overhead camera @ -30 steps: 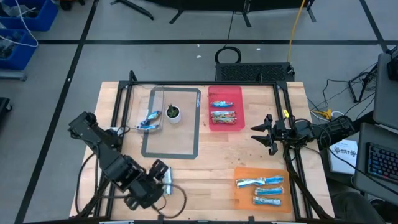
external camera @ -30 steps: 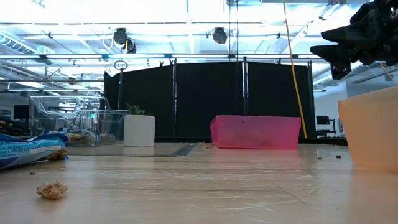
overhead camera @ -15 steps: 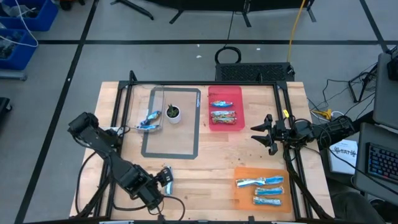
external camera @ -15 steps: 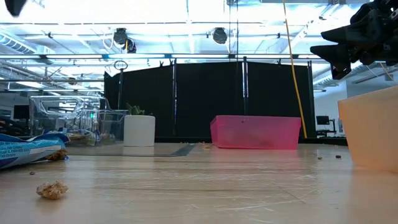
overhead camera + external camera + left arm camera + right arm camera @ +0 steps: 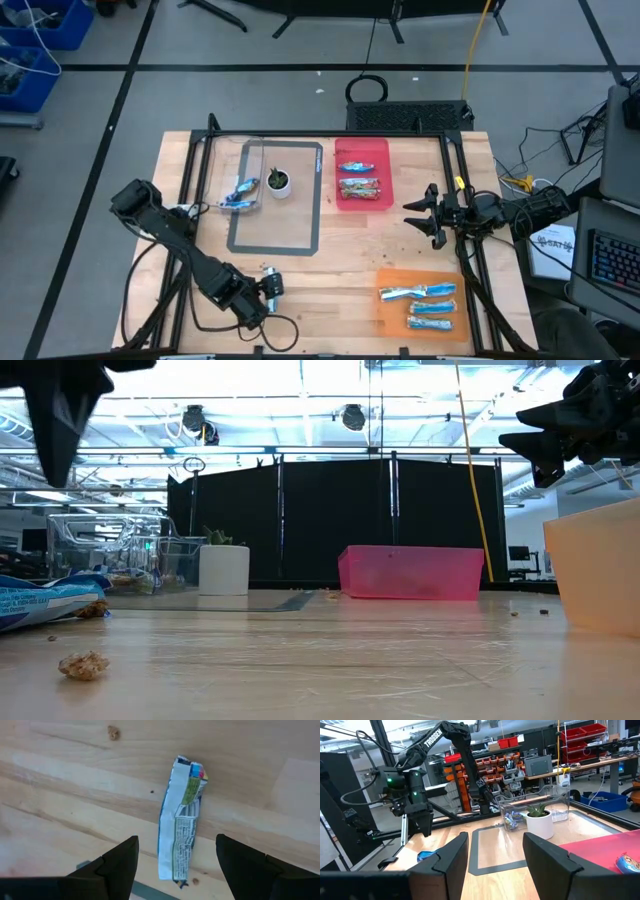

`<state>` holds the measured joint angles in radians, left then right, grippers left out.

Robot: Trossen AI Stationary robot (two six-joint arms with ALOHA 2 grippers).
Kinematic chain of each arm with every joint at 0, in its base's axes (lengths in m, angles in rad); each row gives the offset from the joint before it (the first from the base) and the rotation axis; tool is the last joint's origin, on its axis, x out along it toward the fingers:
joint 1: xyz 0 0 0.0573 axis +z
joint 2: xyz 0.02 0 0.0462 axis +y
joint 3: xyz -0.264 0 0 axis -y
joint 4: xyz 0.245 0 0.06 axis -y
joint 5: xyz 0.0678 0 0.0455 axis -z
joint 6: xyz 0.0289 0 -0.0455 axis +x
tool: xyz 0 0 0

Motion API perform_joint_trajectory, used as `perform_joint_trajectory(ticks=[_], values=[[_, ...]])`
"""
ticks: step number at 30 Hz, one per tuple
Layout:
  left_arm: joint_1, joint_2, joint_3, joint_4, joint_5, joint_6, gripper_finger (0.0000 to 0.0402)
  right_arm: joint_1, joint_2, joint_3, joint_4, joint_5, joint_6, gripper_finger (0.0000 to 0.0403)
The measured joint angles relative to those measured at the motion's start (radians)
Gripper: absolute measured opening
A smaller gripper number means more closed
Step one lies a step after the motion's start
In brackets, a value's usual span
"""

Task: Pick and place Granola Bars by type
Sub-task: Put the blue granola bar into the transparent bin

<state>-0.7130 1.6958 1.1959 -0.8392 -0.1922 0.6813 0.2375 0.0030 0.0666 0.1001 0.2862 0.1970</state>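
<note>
left gripper [image 5: 268, 287] sits low over the near-left part of the light wooden table [image 5: 350, 250], fingers [image 5: 117, 862] spread wide and empty, pointing down at one crinkled blue-and-silver foil granola bar [image 5: 181, 818] lying flat on the wood. the bar is between the fingers in the left wrist view, not touching either. a small brown crumb [image 5: 113, 732] lies on the wood a little away from it. in the low view the same bar [image 5: 45, 600] shows at the left edge with a beige crumb lump [image 5: 84, 664] just near of it.

right gripper [image 5: 425, 213] hangs above the right-centre of the table, well apart from every bar, fingers [image 5: 547, 857] wide apart and holding nothing.

other bars: a shiny blue bar and two brownish-gold bars [image 5: 360, 187] lie in the pink rectangular plastic bin [image 5: 383, 150] at far centre. three blue-and-silver bars [image 5: 418, 292] lie in the orange rectangular tray [image 5: 392, 316] at near right. one more blue-and-silver bar [image 5: 241, 192] lies in the clear plastic box [image 5: 254, 150] at far left.

small green plant in a white pot [image 5: 278, 182] stands just right of the clear box, inside the grey tape rectangle [image 5: 316, 200] marked on the table.
</note>
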Motion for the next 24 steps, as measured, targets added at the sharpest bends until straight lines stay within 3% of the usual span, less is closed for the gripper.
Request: perform_joint_trajectory(ticks=[12,24], values=[[0.034,0.000,-0.079,0.103,0.087,0.111,0.0269,0.000,0.000,0.000,0.000,0.000,0.000,0.0183],[0.071,0.000,-0.151,0.244,0.079,0.138,0.0269,0.000,0.000,0.000,0.000,0.000,0.000,0.0183]])
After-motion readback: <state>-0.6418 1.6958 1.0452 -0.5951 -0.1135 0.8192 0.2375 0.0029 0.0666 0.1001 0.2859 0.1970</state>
